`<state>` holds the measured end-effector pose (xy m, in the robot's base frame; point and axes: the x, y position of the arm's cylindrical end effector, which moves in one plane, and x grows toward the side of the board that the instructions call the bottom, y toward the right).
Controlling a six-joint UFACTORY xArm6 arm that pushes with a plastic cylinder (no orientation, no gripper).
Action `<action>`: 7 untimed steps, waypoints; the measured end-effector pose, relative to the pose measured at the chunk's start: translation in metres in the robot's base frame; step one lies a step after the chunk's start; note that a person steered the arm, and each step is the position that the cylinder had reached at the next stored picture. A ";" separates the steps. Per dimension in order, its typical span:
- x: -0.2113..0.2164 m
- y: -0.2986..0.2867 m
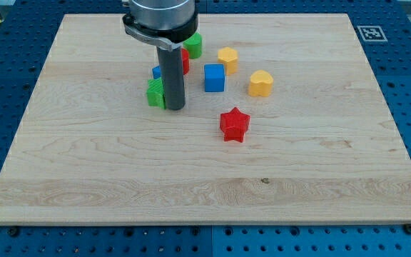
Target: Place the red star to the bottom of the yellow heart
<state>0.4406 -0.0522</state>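
The red star [235, 124] lies near the middle of the wooden board [84, 157]. The yellow heart [260, 83] lies above it and slightly to the view's right, a short gap apart. My tip [175, 108] rests on the board to the left of the red star, right beside a green block [155, 93] on its left. The rod rises from the tip to the arm's body at the view's top.
A blue cube [214, 78] lies left of the heart. A yellow block [227, 59] is above it. A green block [193, 45], a red block [185, 61] and a blue block [157, 72] sit partly hidden behind the rod.
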 end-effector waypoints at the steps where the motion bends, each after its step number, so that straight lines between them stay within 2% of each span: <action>1: 0.046 0.007; 2: 0.075 0.035; 5: 0.078 0.094; 7: 0.079 0.090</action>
<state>0.5194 0.0377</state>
